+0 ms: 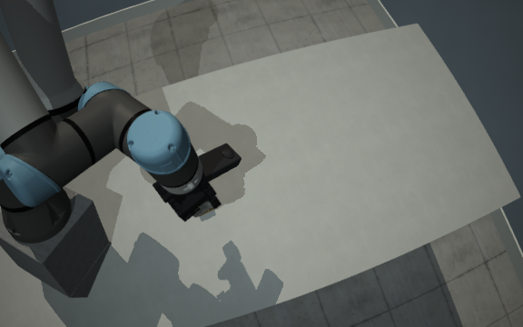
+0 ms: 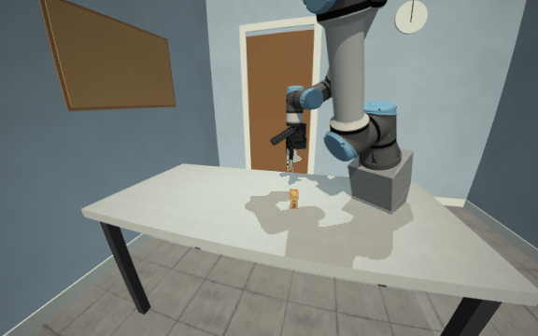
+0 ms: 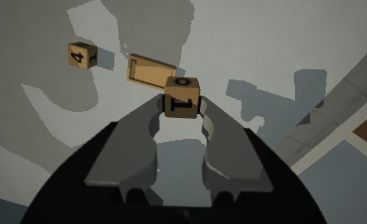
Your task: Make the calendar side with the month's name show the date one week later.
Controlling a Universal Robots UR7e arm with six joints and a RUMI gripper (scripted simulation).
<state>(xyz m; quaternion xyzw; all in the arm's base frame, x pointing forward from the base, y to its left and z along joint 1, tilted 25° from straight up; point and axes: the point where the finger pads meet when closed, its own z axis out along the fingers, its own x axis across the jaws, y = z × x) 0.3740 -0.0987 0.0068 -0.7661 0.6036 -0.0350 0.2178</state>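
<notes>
Calendar tray (image 2: pixel 293 191) (image 3: pixel 151 71): here it is, on the desk (image 1: pixel 357 136) (image 2: pixel 157 201) (image 3: pixel 234 35), nearer the exterior view's far long edge than its front one, inward from the far right corner; no cube to be seen in it.
Cube with 1 and 0 (image 2: pixel 290 169) (image 3: pixel 182 98): up off the desk, 1 facing the wrist view and lying sideways, 0 on the adjoining face.
Hand (image 1: pixel 202 209) (image 2: pixel 290 164) (image 3: pixel 181 96): closed on that cube, one finger either side, and the grip looks square!
Cube with 4 (image 2: pixel 293 204) (image 3: pixel 81 55): out on the desk, apart from the tray, towards the front edge, its 4 sideways in the wrist view.
Month side: can't make out the name or today's date, so no calling the target number yet.
Turn: this looks like the reorienting step; keep height, bring the wanted digit upright and towards the month side, wrist swinging gently.
Lowering: line up with the tray walls, go straight down, let go only once flat. Catch a rim and it tips!
</notes>
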